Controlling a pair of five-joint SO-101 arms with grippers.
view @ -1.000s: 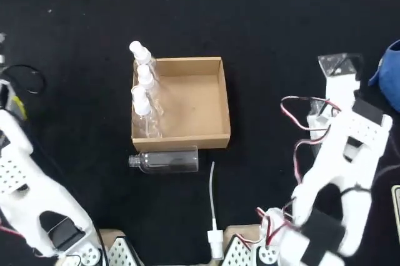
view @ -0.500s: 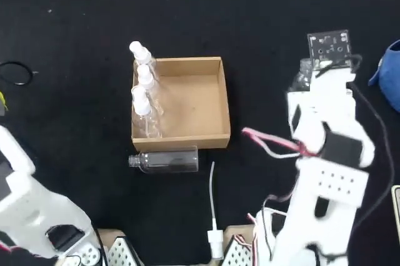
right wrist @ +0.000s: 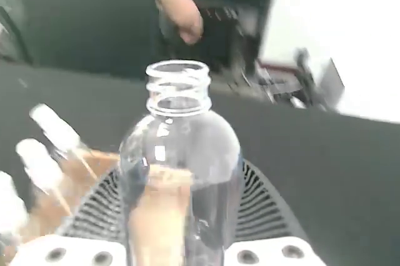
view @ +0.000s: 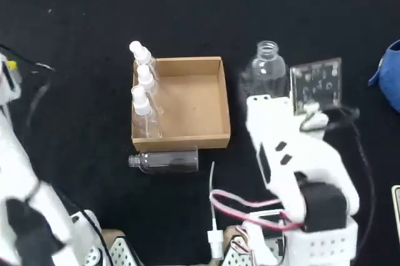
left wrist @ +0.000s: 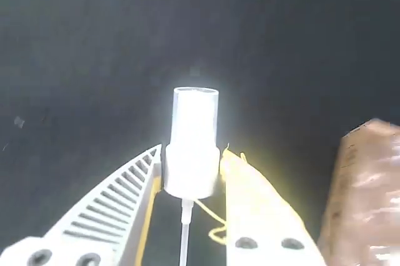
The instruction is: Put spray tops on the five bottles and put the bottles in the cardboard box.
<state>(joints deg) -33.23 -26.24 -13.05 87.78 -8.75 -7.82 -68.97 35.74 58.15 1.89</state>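
Right gripper (right wrist: 181, 206): fingers closed on the body of a clear bottle (right wrist: 180, 147), one ribbed finger on each side. Bottle upright, neck open, no top fitted. From the high view it stands off the far right corner of the cardboard box (view: 181, 142), near it but not touching. Its base is clear of the table (view: 81, 22).

Left gripper (left wrist: 192, 153): clamped on a white spray top (left wrist: 195, 122). The head sticks out past the fingertips and the thin dip tube runs back between the fingers. An edge of the box shows close by in the left wrist view.

Box contents: three capped bottles (view: 145, 77) in a row along the left wall, spray heads up.

On the table: one uncapped bottle (view: 165, 160) on its side just in front of the box's near wall, neck pointing left. A second spray top (view: 215, 241) lies between the arm bases, tube pointing toward the box
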